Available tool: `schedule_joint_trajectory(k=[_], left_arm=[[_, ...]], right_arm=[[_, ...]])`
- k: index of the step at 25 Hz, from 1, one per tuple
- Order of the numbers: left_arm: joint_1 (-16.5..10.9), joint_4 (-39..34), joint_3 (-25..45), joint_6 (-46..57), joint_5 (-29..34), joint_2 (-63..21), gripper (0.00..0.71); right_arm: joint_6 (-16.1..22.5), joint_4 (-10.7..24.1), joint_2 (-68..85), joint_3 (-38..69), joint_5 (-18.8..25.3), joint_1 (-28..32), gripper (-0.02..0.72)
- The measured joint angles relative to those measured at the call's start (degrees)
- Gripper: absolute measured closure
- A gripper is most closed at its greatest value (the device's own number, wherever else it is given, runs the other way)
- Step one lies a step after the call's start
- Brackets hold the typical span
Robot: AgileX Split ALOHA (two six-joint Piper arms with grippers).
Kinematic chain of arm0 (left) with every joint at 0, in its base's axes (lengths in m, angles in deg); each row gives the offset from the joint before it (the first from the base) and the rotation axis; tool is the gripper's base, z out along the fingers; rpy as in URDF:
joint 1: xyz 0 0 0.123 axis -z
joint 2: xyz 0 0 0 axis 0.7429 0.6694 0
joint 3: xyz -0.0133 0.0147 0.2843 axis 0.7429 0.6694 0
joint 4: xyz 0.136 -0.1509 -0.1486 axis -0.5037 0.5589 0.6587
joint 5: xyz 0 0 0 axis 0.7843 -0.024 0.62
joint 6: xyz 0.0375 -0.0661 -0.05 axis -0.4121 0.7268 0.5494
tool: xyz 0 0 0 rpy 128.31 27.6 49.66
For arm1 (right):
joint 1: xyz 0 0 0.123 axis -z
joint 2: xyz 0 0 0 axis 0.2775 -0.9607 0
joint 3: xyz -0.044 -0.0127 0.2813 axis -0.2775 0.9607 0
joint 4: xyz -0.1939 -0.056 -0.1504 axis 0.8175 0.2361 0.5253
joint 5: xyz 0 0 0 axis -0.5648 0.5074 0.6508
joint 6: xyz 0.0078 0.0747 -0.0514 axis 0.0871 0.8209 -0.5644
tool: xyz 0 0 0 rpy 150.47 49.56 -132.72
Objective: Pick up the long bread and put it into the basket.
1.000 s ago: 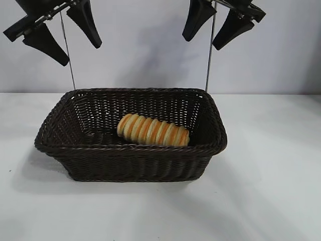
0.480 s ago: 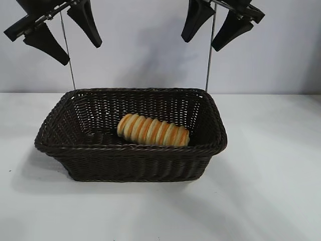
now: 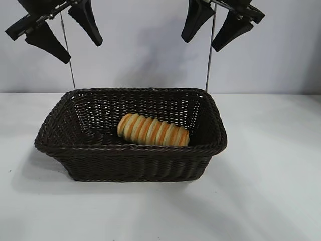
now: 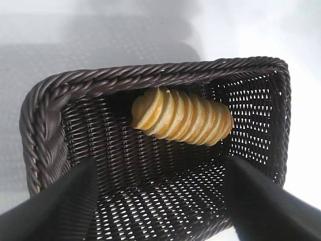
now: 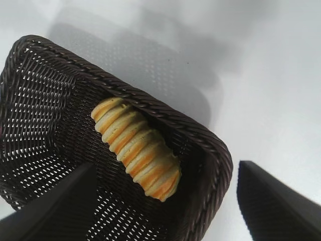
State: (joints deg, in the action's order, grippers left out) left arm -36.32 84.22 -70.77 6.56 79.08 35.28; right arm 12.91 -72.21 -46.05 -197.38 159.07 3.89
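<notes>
Now the bread (image 3: 153, 130) lies inside the basket (image 3: 130, 150), along its back wall toward the right end. The basket sits mid-table (image 3: 271, 191). Left gripper (image 3: 55, 32) and right gripper (image 3: 220, 22) hang high above it, both spread and empty.

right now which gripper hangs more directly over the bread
The right gripper: it hangs above the long bread's right end, while the left gripper sits beyond the basket's left side.
</notes>
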Motion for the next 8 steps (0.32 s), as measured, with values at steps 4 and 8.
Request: schedule_joint_trajectory(k=[4, 8], left_arm=[[0.0, 0.0, 0.0, 0.0, -0.01, 0.0, 0.199], [0.0, 0.0, 0.0, 0.0, -0.06, 0.0, 0.199]], right_arm=[[0.34, 0.0, 0.0, 0.0, 0.0, 0.0, 0.146], [1.26, 0.0, 0.0, 0.0, 0.0, 0.0, 0.146]])
